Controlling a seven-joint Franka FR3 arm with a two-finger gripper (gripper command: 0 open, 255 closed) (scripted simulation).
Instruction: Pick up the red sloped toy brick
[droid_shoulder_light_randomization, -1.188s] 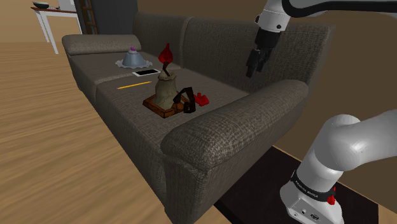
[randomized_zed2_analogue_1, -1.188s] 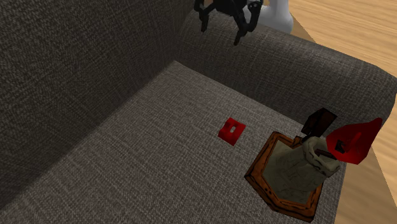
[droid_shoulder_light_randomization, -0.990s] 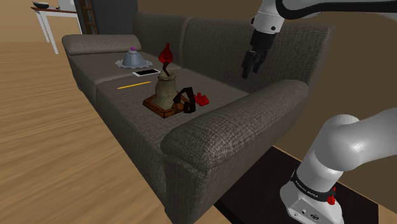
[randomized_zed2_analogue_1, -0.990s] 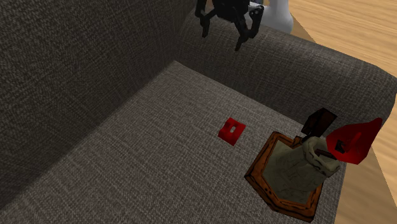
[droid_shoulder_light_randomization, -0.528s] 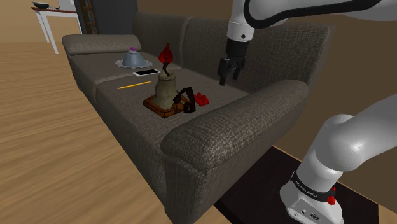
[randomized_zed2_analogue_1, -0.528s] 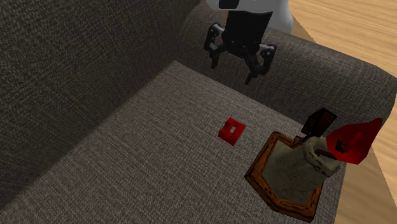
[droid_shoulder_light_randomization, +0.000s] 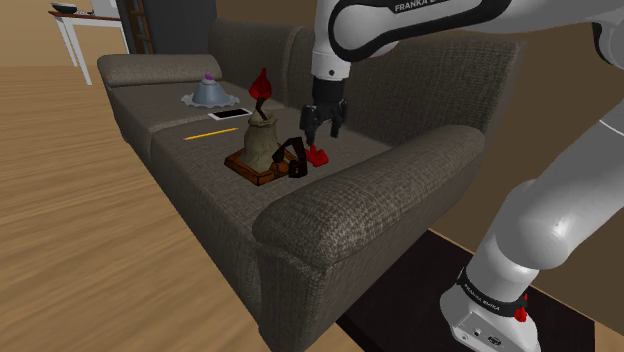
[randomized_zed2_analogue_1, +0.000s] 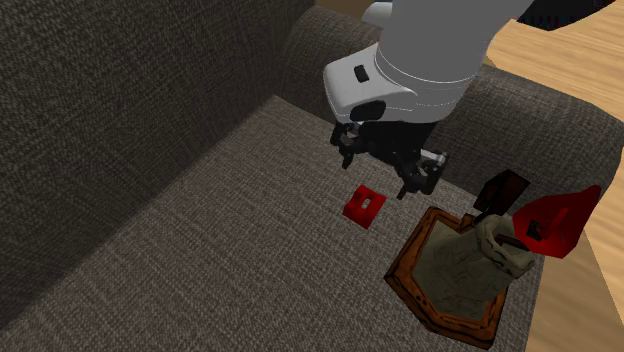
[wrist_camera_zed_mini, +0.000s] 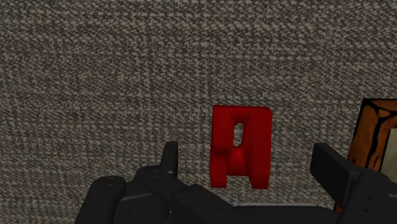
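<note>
Red brick (wrist_camera_zed_mini: 240, 147): one (end effector (randomized_zed2_analogue_1: 378, 174) spread).

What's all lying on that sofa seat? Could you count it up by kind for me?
Red toy brick: 1
Candle on a brown base: 1
Yellow pencil: 1
White flat slab: 1
Bluish lidded dish: 1
Total: 5
</note>
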